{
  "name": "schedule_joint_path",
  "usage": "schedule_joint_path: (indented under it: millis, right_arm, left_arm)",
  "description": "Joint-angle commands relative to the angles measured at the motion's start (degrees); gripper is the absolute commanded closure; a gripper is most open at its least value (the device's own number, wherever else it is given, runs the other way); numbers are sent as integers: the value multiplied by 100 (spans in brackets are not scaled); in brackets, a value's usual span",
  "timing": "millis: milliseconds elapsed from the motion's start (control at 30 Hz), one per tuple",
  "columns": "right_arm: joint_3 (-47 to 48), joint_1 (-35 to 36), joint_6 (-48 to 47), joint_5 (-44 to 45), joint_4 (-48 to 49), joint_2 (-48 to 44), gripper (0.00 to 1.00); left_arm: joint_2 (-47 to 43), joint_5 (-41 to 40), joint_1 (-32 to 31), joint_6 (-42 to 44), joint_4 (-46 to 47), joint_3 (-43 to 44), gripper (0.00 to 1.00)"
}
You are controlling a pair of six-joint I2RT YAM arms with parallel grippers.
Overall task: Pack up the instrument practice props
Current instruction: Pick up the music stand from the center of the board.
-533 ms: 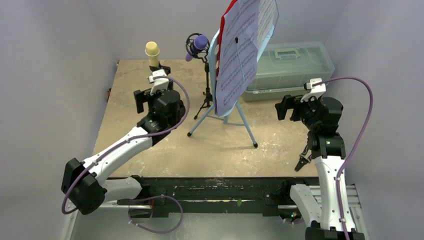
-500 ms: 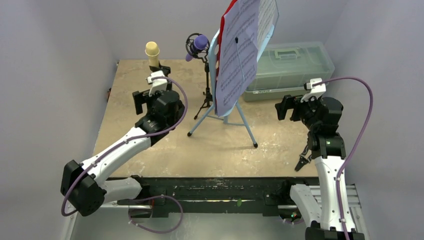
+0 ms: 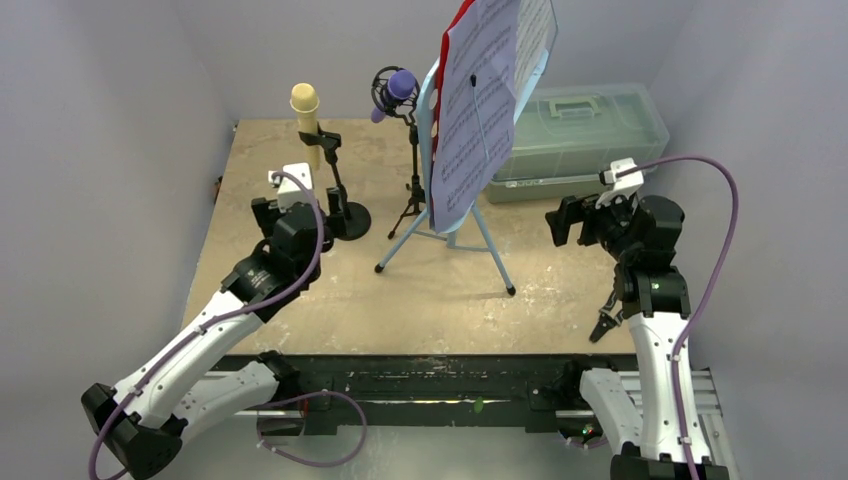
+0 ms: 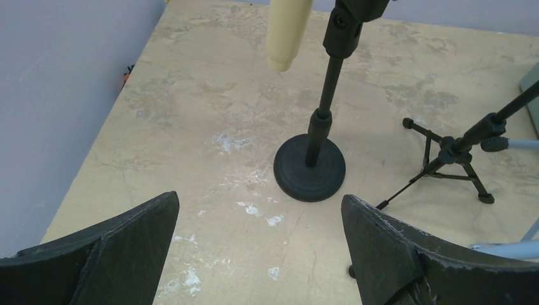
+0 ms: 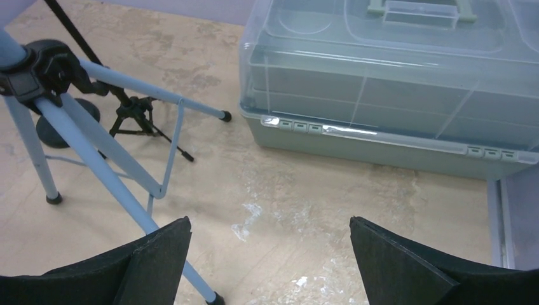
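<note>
1. Top external view: I see the light-blue music rest (image 3: 429, 95) standing on its tripod legs at the middle of the table (image 3: 440, 300). The sheet music (image 3: 480, 110) leans on its front, and the red folder (image 3: 458, 15) shows behind the pages at the top edge.
2. The cream microphone (image 3: 304, 100) stands upright at far left, clipped in the round-base holder (image 3: 345, 215).
3. The purple microphone (image 3: 400, 85) sits on top of the tripod holder (image 3: 412, 190), between the cream one and the music rest.
4. Through the left wrist camera I see my left gripper (image 4: 259, 197) spread wide and holding nothing. It hangs above the table on the near side of the round-base holder, apart from it.
5. Through the right wrist camera my right gripper (image 5: 270, 222) is likewise spread wide and empty. The rest's blue legs are at its left and the grey-green plastic box (image 5: 381, 82) is beyond it at far right.
6. Small black pliers (image 3: 607, 315) lie at the near right, beside my right arm.
</note>
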Motion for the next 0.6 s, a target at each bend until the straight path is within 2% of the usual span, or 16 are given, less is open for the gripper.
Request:
schedule_joint_path:
  millis: [0,167,267,433,567]
  right_arm:
    - [-176,-18,-659,-681,95,-30,1]
    - [-361,-19,-1166,-974,85,-84,1]
    - [-539,-19,-1834,-1576,-73,-119,1]
    - [-962,-19,-2069,-2088,-11,-107,1]
    - [-676,-19,-2434,-2281,-358,78,1]
  left_arm:
    - [203,482,-4,-128,-567,-16,0]
    - [600,318,-2,-264,-887,75,0]
    - [611,373,-5,-293,-888,98,0]
    - [324,761,-4,-163,-408,-87,0]
    - [336,1464,3,163,16,-287,0]
